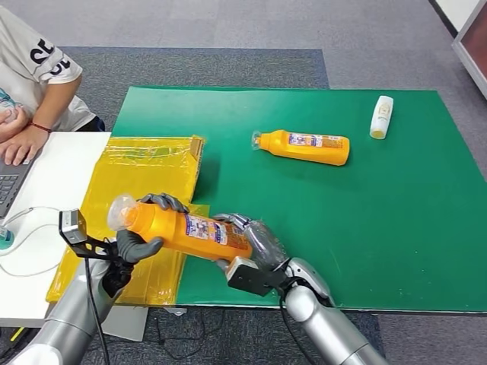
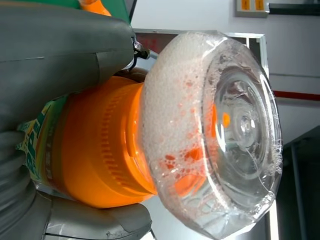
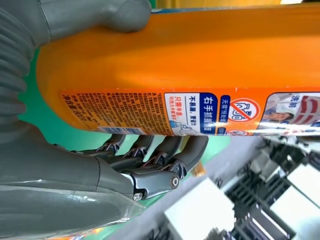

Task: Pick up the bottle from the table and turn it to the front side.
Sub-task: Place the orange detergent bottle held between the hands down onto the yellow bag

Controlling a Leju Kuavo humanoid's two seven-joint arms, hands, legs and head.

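Observation:
An orange bottle (image 1: 183, 230) with a clear foamy cap (image 1: 120, 211) lies level in the air over the table's near edge, its printed label facing up. My left hand (image 1: 141, 242) grips its neck end just behind the cap (image 2: 211, 135). My right hand (image 1: 253, 243) holds its base end, with the thumb over the orange body (image 3: 211, 55) and the fingers (image 3: 151, 155) curled beneath it. A second orange bottle (image 1: 304, 146) lies on its side on the green mat (image 1: 345, 228), farther back.
A small white bottle (image 1: 382, 116) lies at the mat's far right. A flattened yellow box (image 1: 146, 163) lies under the held bottle's cap end. A person sits at the far left with a hand (image 1: 20, 141) at a laptop (image 1: 8, 190) on a white table (image 1: 55, 182).

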